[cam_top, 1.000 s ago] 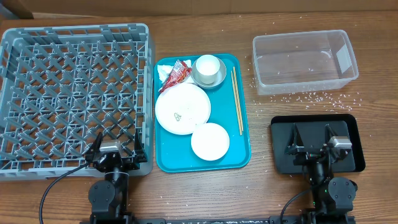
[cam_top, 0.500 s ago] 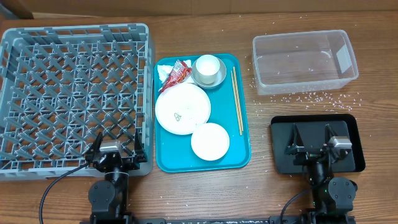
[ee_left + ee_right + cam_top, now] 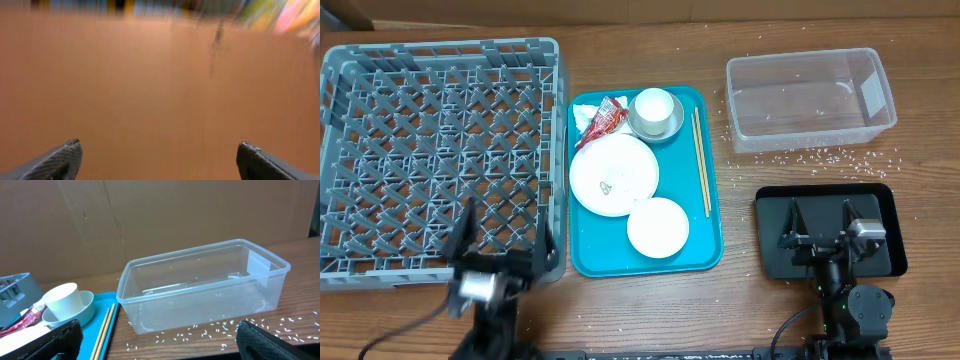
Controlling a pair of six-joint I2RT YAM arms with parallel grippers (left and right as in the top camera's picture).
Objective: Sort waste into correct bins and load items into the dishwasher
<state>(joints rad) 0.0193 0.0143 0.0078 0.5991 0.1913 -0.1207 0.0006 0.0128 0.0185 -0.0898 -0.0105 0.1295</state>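
Observation:
On the teal tray (image 3: 710, 235) lie a white plate (image 3: 613, 173), a smaller white bowl (image 3: 657, 227), a white cup (image 3: 654, 103) standing in a grey bowl (image 3: 670, 124), a red-and-white wrapper (image 3: 607, 115) and a crumpled napkin (image 3: 581, 118). Rice grains (image 3: 820, 157) are scattered by the clear tub (image 3: 810, 97). The grey dish rack (image 3: 440, 150) is at the left. My left gripper (image 3: 502, 242) is open, empty and blurred at the rack's front edge; its wrist view shows only brown cardboard between the fingers (image 3: 160, 152). My right gripper (image 3: 820, 228) is open and empty over the black tray (image 3: 890, 262).
Wooden chopsticks (image 3: 701, 160) lie along the teal tray's right side. The right wrist view shows the open fingers (image 3: 160, 337), the clear tub (image 3: 200, 285), the cup (image 3: 62, 299), the chopsticks (image 3: 102, 332) and rice grains (image 3: 225, 327). A cardboard wall stands behind the table.
My left arm has started to move: its wrist has risen and turned and now shows blurred. The right arm and all objects are unchanged.

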